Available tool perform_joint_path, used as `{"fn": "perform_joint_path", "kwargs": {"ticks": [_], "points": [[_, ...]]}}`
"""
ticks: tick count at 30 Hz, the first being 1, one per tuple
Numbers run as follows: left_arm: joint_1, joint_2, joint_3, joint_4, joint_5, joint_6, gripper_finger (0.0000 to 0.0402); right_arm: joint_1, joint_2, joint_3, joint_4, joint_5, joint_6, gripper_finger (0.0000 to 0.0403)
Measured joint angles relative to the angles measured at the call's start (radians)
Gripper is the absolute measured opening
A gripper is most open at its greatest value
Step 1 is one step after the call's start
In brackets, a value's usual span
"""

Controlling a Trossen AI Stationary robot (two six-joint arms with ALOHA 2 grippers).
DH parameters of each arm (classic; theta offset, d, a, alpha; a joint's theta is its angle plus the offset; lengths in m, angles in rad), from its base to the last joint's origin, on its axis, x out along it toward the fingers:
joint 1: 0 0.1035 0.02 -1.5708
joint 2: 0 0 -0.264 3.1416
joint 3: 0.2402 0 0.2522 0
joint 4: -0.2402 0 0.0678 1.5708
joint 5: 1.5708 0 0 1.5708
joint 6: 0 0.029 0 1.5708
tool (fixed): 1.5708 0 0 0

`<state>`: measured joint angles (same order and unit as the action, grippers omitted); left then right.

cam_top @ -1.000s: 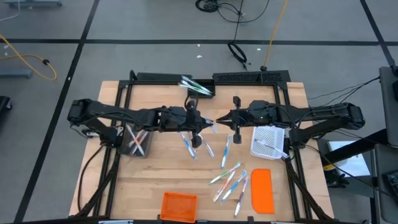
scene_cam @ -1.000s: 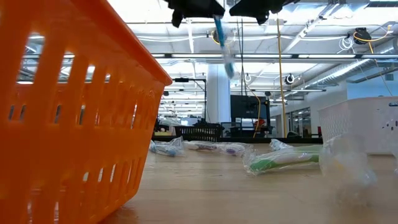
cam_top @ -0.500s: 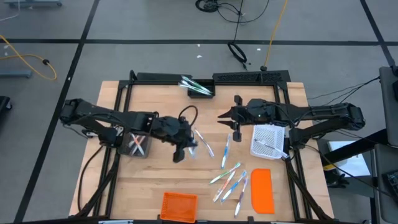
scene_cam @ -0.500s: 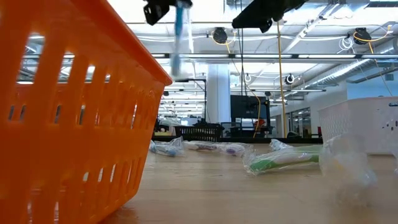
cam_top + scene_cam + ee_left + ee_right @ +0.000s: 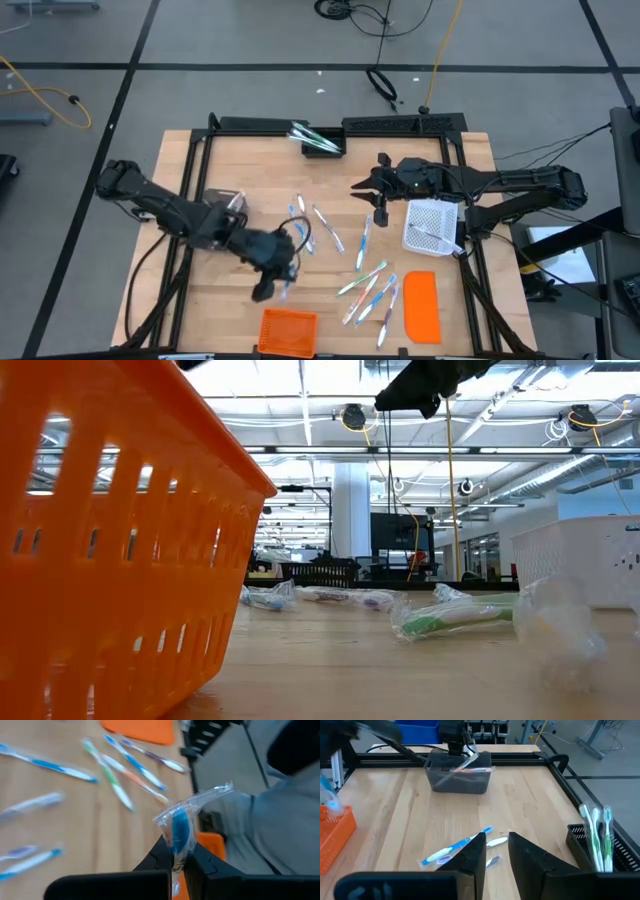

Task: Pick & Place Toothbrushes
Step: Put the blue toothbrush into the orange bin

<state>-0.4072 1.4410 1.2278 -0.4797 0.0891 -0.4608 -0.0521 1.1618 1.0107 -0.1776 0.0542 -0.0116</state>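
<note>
Two arms work over the wooden table [image 5: 250, 310], and the account runs from left to right as the overhead camera shows it. Farthest left sits a dark bin [image 5: 222, 212] with toothbrushes inside. Beside it, the left gripper [image 5: 272, 283] moves high over the table toward the orange basket [image 5: 288, 330] at the near edge, its fingers clamped on a blue wrapped toothbrush [image 5: 179, 831] still in its clear sleeve. Several loose toothbrushes [image 5: 325, 228] lie scattered mid-table, with another cluster [image 5: 368, 290] nearer the front. At the far edge a black tray [image 5: 322, 145] holds green-and-white brushes. Next comes the right gripper [image 5: 362, 186], hovering above the table with its fingers slightly apart and empty. Beyond it stand the white mesh basket [image 5: 432, 228] and, near the front, the flat orange lid [image 5: 421, 305].
</note>
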Motion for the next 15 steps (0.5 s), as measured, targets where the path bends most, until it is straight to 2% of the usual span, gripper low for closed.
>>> {"fn": "perform_joint_path", "kwargs": {"ticks": [5,10,15], "points": [[-0.093,0.000,0.000,0.013,-0.030,-0.028,0.0010,0.000,0.000,0.000,0.000,-0.002,0.000,0.0073],[-0.168,0.006,0.000,0.019,-0.149,-0.083,0.0018,0.000,0.000,0.000,0.000,-0.002,0.000,0.0073],[-0.211,0.055,0.000,0.066,-0.162,-0.137,0.0009,0.000,0.000,-0.002,-0.009,-0.002,0.000,0.0073]]}}
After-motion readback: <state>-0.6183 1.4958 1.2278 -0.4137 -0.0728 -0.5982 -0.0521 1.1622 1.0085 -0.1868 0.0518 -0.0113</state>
